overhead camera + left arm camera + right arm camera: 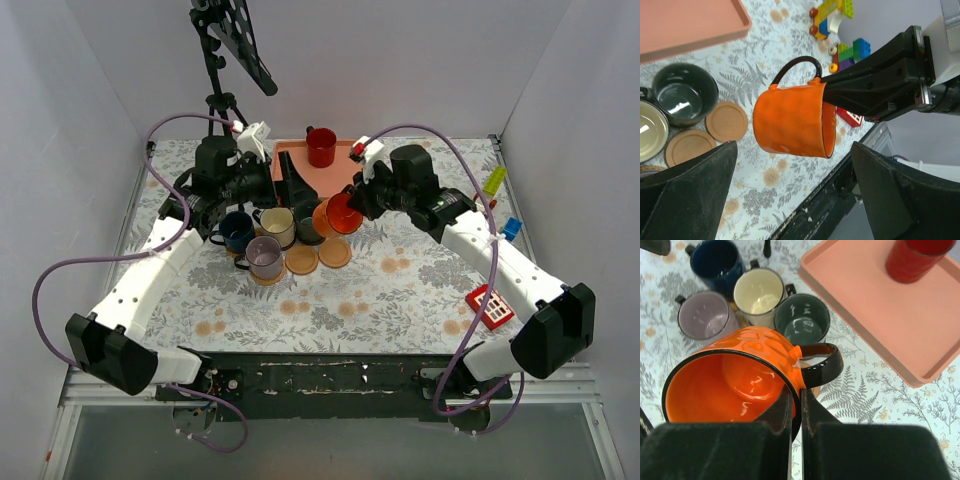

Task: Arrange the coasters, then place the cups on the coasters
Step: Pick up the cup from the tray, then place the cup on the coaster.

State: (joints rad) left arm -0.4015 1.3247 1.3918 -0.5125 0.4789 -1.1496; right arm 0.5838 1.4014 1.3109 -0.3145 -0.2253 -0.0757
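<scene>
My right gripper (797, 407) is shut on the rim of the orange cup (730, 380), just beside its black handle, and holds it tilted above the table. From above, the orange cup (343, 212) hangs beside the dark green cup. Two bare coasters (301, 260) (335, 252) lie in front of it. The navy cup (237, 230), cream cup (277, 227), lilac cup (265, 257) and dark green cup (308, 222) stand grouped together. A red cup (321, 147) stands on the pink tray (290, 160). My left gripper (795, 200) is open, just left of the orange cup (792, 120), touching nothing.
A red toy block (490, 307) lies at the right front; yellow (494, 180) and blue (511, 228) bricks lie by the right wall. A black tripod stand (225, 60) rises at the back left. The two arms' wrists stand close together over the cups.
</scene>
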